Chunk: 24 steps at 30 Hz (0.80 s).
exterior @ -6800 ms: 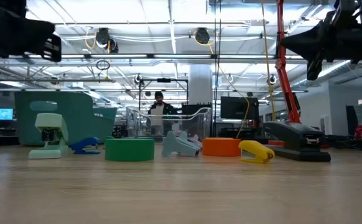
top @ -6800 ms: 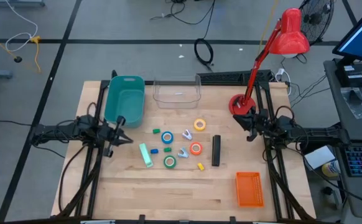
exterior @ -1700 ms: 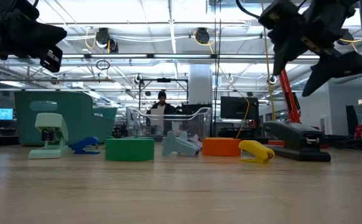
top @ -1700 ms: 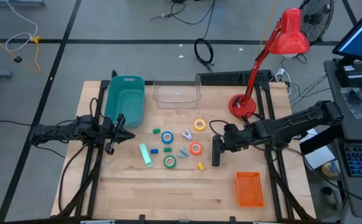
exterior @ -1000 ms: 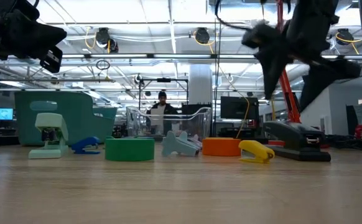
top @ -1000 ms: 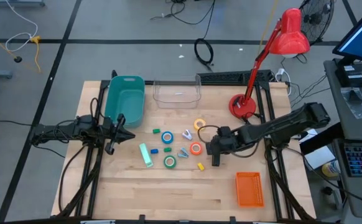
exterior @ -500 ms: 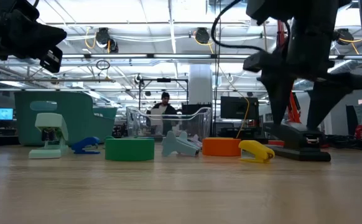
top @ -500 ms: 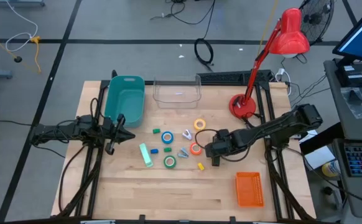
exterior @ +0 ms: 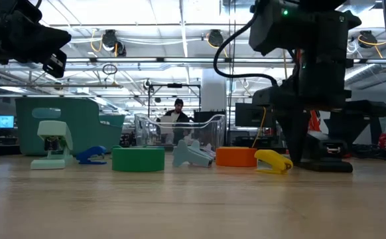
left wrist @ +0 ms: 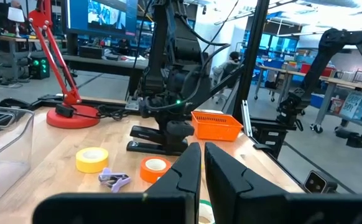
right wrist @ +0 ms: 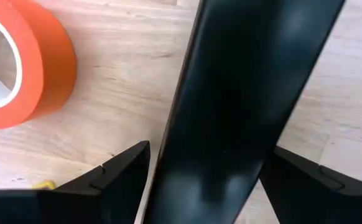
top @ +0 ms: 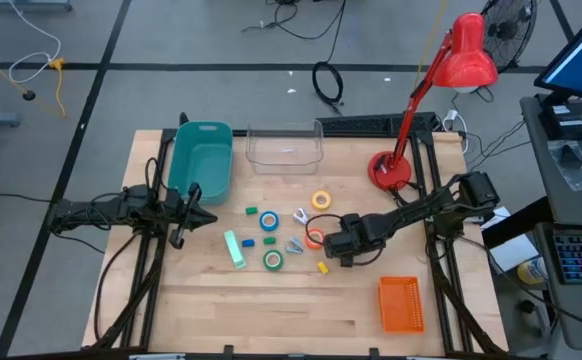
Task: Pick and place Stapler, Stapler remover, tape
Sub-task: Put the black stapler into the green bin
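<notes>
Both arms: dark, near-black, slim jointed links on black frame struts.
Right arm [top: 426, 208]: boxy black housing at the elbow; black cable looping off the link behind the claw. In the low view, a small green indicator light [exterior: 286, 12] glows on the wrist block above the claw.
Right gripper [right wrist: 204, 177]: two flat, matte black fingers, angular tips.
Left gripper [left wrist: 202, 168]: two smooth black tapered fingers with faceted edges, mounted on a wide black body.

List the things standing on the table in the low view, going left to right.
Mint stapler → blue mini stapler → green tape roll → grey staple remover → orange tape roll → yellow mini stapler → black stapler.
</notes>
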Each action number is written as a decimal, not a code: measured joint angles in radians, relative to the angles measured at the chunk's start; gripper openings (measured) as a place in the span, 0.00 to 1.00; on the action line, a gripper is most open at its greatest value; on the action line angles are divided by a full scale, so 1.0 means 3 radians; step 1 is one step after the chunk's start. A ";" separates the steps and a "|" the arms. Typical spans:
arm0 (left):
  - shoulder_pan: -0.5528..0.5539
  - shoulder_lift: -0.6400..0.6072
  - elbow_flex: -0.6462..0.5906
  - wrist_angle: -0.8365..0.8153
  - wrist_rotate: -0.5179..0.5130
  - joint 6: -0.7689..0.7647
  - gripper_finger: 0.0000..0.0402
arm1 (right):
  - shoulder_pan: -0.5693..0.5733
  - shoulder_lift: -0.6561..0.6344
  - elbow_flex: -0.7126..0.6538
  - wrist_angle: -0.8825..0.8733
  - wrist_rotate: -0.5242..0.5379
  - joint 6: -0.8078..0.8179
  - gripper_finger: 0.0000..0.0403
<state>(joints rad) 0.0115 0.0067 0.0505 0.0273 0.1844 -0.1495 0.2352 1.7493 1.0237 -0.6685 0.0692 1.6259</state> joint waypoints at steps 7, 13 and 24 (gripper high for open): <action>0.0000 -0.0001 0.0000 -0.0004 0.0006 -0.0010 0.06 | 0.0004 -0.0038 -0.0011 0.0050 0.0184 -0.0304 0.69; -0.0001 0.0000 0.0000 -0.0004 0.0009 -0.0010 0.06 | -0.0004 -0.0038 -0.0013 0.0085 0.0185 -0.0410 0.69; 0.0000 -0.0001 0.0000 -0.0004 0.0027 0.0015 0.06 | 0.0014 -0.0037 -0.0015 0.0111 0.0207 -0.0403 0.70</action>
<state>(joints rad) 0.0116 0.0063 0.0505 0.0261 0.1925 -0.1450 0.2394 1.7382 1.0191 -0.6351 0.1313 1.5051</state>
